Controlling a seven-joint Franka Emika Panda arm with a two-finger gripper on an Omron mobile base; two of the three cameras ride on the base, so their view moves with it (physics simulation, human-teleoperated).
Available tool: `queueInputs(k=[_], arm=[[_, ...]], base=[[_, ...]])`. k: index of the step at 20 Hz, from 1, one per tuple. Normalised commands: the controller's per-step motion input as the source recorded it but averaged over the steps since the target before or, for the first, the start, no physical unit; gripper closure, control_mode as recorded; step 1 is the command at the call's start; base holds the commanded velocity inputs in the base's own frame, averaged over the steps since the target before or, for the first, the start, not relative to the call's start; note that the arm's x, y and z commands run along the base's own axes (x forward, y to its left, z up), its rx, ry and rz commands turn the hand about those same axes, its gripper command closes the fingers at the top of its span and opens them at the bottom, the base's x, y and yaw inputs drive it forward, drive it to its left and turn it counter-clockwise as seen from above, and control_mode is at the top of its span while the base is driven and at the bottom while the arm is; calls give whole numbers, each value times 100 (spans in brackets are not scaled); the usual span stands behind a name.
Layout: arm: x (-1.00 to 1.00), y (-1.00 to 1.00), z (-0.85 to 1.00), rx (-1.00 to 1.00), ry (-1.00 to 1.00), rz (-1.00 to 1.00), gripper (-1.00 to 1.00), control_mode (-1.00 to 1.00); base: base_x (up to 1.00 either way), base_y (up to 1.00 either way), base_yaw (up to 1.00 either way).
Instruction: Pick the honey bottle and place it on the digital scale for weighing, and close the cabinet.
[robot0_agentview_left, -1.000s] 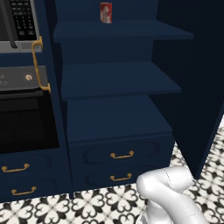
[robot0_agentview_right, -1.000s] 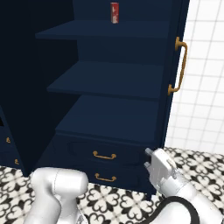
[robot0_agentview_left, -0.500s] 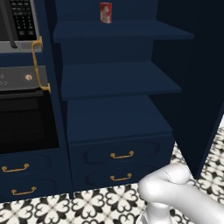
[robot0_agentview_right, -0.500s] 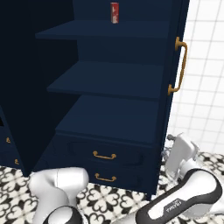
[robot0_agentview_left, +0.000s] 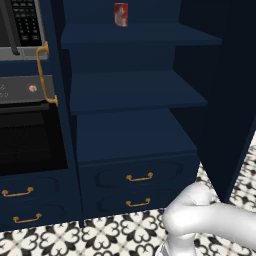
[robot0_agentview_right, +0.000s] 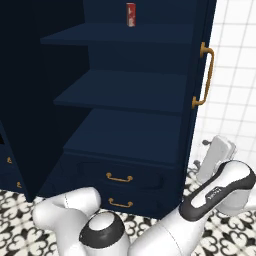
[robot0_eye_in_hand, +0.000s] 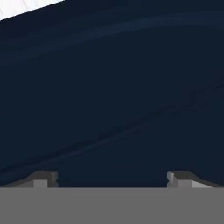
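The tall navy cabinet (robot0_agentview_left: 135, 90) stands with both doors swung open, its shelves (robot0_agentview_right: 125, 90) bare except for a red-and-white box. My gripper (robot0_agentview_right: 201, 152) hangs low beside the outer face of the right door (robot0_agentview_right: 200, 40), below its brass handle (robot0_agentview_right: 206, 75), pointing at the door. In the hand view the gripper (robot0_eye_in_hand: 112, 179) is open, its fingertips (robot0_eye_in_hand: 43, 178) wide apart with nothing between them, close to a dark navy panel (robot0_eye_in_hand: 113, 87). The honey bottle and the digital scale are out of view.
The red-and-white box (robot0_agentview_left: 120, 14) sits on the top shelf. Two brass-handled drawers (robot0_agentview_left: 139, 177) lie under the shelves. A black oven (robot0_agentview_left: 25, 140) and a microwave stand to the left. A white tiled wall (robot0_agentview_right: 235, 60) is right of the door; patterned floor below.
The arm has swung right: the hand moved from in front of the drawers to the outer side of the right door and rose a little. The cabinet doors have not moved.
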Motion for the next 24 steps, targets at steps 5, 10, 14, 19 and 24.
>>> queueInputs(k=[5, 10, 14, 19, 24], arm=[[100, -41, -31, 18, 0, 15, -100, -100], [24, 56, 34, 12, 4, 24, -100, -100], [0, 100, 52, 0, 17, 37, -100, -100], [-3, 100, 10, 0, 15, 40, -100, -100], [33, 100, -40, 0, -5, 12, -100, -100]], base=[[0, 0, 0], [0, 0, 0], [0, 0, 0], [0, 0, 0], [0, 0, 0]])
